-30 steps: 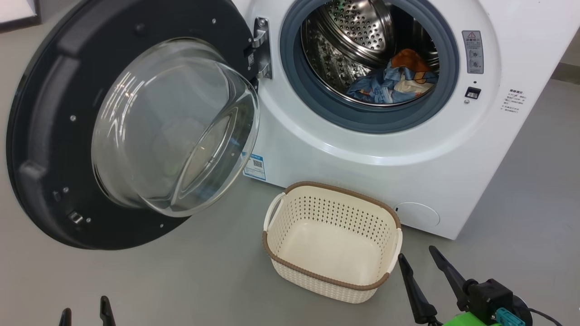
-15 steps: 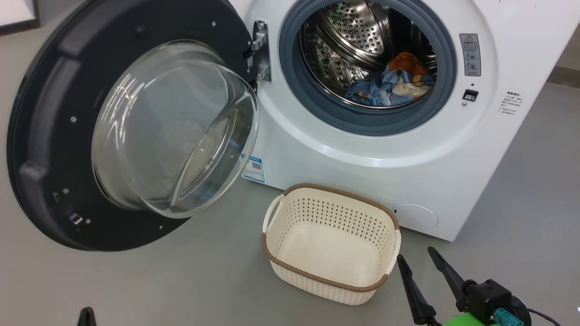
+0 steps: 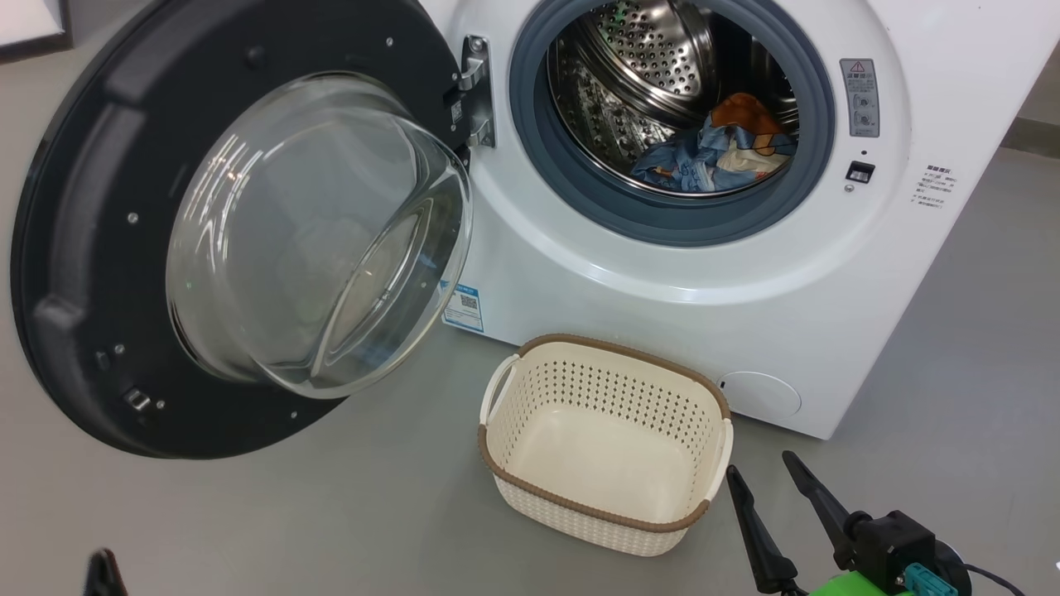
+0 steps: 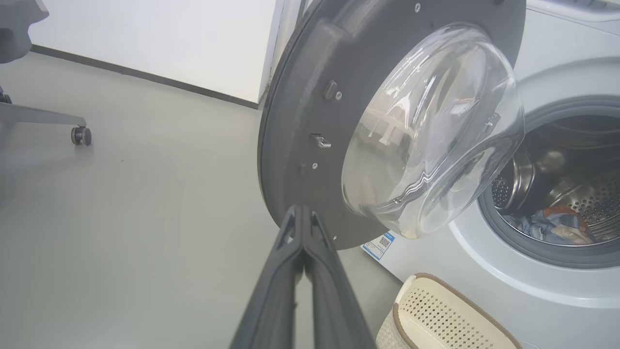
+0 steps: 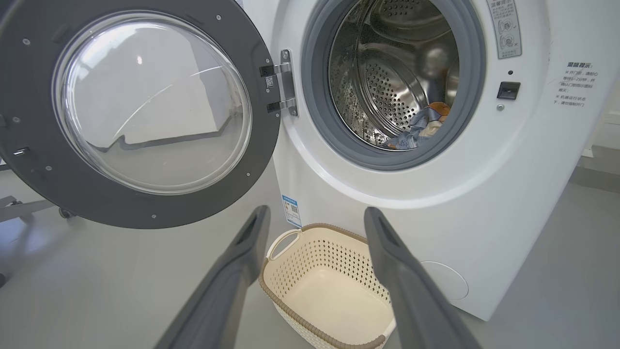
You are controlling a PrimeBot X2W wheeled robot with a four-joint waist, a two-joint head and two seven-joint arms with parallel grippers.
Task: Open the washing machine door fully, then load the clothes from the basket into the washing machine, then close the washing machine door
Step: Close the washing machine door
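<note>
Washing machine door: swung wide open, ahead of the left hand; glass bowl bulged out of its black rim.
Left hand: clenched, fingers pressed together, nothing gripped; tips are seen against the door's lower rim, and contact cannot be told.
Right hand: released, fingers spread apart, nothing held; kept low over the floor.
Basket: set upright on the floor, just left of the right hand, in front of the washing machine.
Clothes: blue and orange bundle laid in the steel drum, well ahead of and above the right hand, apart from both hands.
</note>
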